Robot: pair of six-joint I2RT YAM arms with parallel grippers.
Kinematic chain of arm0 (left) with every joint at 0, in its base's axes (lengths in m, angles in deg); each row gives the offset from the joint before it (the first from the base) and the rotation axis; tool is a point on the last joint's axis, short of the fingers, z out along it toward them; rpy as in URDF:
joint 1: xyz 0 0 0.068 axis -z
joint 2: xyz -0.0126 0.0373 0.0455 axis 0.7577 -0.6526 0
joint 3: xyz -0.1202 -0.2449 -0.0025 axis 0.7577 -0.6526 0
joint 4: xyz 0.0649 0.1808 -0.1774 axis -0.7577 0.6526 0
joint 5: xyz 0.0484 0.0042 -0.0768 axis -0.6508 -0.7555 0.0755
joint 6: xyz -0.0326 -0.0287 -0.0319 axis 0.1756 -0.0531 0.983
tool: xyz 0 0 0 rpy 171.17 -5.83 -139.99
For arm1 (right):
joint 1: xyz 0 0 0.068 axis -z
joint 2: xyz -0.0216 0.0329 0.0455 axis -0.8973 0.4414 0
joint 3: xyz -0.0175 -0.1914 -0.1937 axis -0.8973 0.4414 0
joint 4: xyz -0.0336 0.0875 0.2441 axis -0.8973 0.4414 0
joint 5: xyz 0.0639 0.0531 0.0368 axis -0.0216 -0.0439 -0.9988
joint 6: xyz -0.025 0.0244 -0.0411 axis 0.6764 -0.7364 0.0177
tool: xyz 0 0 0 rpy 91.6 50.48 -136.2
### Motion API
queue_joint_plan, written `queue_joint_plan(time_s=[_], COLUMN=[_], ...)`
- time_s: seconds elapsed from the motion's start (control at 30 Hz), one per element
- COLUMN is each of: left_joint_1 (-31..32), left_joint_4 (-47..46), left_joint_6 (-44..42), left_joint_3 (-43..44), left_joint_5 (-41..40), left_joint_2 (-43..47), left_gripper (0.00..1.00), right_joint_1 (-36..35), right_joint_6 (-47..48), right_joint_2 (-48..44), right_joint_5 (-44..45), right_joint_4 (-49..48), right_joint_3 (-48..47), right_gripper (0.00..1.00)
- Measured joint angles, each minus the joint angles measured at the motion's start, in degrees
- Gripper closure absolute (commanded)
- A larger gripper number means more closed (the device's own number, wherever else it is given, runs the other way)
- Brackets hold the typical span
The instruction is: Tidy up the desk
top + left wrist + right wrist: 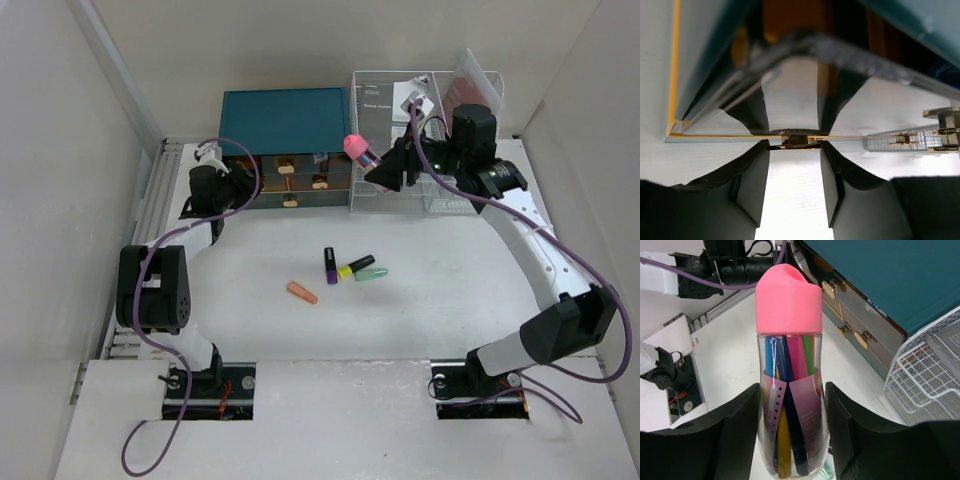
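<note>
Top view: the desk (420, 320) is filling the frame from near edge to far edge. My left gripper (238, 190) is pressing up against the teal drawer box (285, 110) at the far edge, left of centre. My right gripper (388, 168) is holding a pink-capped tube (358, 148) in the air by the wire rack (420, 185), toward the far right corner. Four markers (345, 270) are lying loose mid-desk.

Left wrist: my left gripper (794, 150) is sitting narrowly parted, fingers flanking a brass knob (795, 140) on the box front, gripping it. The desk (790, 200) is showing below.

Right wrist: my right gripper (792, 440) is clamping the tube (790, 385), which is standing upright and full of pens. The desk (735, 355) is lying beneath it.
</note>
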Motion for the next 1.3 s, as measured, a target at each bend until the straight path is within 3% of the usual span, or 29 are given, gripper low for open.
queue_joint_plan(time_s=[0.4, 0.7, 0.9, 1.3], left_joint_1=[0.7, 2.14, 2.43, 3.21], left_joint_4=[-0.96, -3.87, -4.9, -4.79], left_joint_6=[0.07, 1.18, 2.03, 2.43], left_joint_3=[-0.92, -7.89, -12.2, -19.65], left_joint_5=[-0.85, -4.22, -4.79, -5.7], left_joint_2=[0.44, 5.81, 9.6, 17.66], left_gripper=[0.8, 0.83, 0.83, 0.83], right_joint_1=[-2.78, -15.32, -16.92, -20.55], right_joint_6=[2.01, 9.11, 13.55, 20.39], right_joint_2=[4.46, 20.04, 29.16, 36.52], right_joint_5=[0.0, 7.28, 10.16, 10.6], right_joint_4=[1.84, 7.85, 11.21, 10.69], right_joint_3=[-1.55, -11.96, -21.84, -29.81], right_gripper=[1.0, 1.0, 1.0, 1.0])
